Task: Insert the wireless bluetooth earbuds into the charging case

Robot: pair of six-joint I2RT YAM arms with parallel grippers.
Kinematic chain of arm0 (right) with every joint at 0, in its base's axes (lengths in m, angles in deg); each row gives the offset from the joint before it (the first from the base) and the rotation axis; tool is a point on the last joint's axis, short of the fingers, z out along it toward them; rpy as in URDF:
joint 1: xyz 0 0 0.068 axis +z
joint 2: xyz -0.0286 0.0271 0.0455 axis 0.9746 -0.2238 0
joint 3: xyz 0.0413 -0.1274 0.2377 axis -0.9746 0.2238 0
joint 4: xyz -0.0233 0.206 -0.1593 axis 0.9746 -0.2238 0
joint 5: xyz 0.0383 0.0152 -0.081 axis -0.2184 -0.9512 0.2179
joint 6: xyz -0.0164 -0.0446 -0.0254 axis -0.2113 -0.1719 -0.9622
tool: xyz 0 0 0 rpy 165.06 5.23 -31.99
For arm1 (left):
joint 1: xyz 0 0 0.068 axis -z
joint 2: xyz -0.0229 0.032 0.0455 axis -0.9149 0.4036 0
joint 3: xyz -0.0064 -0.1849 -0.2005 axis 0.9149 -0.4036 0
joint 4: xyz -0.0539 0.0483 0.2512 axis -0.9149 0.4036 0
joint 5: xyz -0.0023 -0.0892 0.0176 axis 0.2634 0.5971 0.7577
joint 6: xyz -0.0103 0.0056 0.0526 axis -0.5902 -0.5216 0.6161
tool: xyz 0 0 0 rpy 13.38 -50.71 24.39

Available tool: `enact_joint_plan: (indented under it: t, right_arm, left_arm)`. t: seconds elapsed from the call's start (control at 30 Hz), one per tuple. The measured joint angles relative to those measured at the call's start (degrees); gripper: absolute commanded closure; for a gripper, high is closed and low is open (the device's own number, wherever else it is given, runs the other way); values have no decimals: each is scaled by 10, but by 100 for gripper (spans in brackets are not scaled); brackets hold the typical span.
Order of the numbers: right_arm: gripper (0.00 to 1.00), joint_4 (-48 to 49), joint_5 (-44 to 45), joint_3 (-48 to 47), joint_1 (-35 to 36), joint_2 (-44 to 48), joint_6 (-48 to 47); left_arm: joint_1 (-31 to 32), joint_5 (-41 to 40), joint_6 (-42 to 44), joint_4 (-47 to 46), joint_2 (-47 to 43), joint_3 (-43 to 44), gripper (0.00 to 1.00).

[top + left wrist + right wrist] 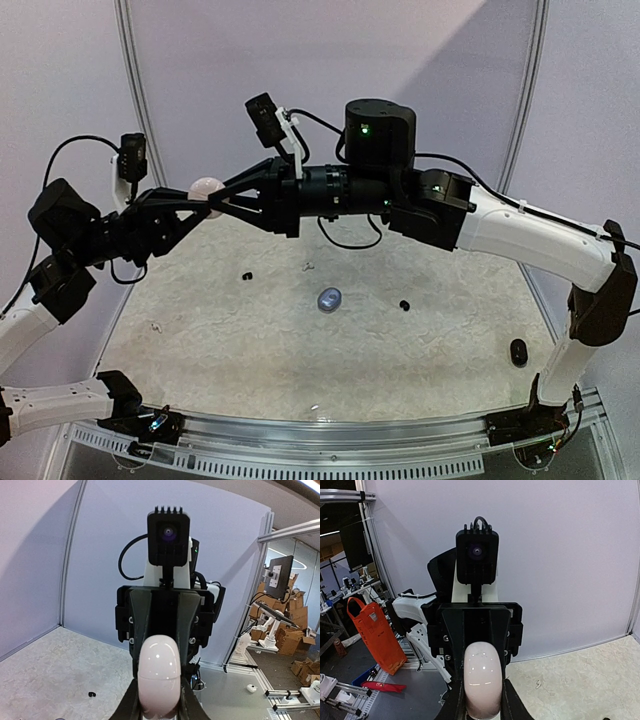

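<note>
Top external: both arms are raised over the table (200, 340). The left gripper (197, 201) and right gripper (221, 196) meet nose to nose on one white case (207, 187), the left handing it over to the right. A black bud (404, 304) and a second black bud (246, 276) lie below. Left wrist: its fingers (194, 707) clamp the case. Right wrist: its fingers (451, 705) pinch the same case; no bud is seated yet.
</note>
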Motion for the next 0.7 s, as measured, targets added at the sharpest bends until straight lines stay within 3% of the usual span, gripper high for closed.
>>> enact_joint_plan:
  t: [0.03,0.07,0.1,0.17,0.3,0.43,0.53,0.7]
  right_arm:
    - [100,-3,0,0,0,0,-1]
    - [100,-5,0,0,0,0,-3]
    - [100,-10,0,0,0,0,-9]
    - [100,-30,3,0,0,0,-20]
    - [100,-104,23,-4,0,1,-61]
    - [100,-198,48,-36,7,1,-127]
    - [100,-261,73,-77,20,1,-195]
    - [100,-302,94,-127,41,0,-274]
  left_arm:
    - [0,0,3,3,0,0,54]
    - [0,0,5,7,-1,0,40]
    - [0,-1,17,15,-2,0,32]
    - [0,-1,63,62,-5,5,26]
    - [-2,8,242,237,-5,43,26]
    - [-2,8,374,354,-8,69,43]
    - [-1,6,412,388,-7,71,54]
    - [2,5,433,403,-4,72,57]
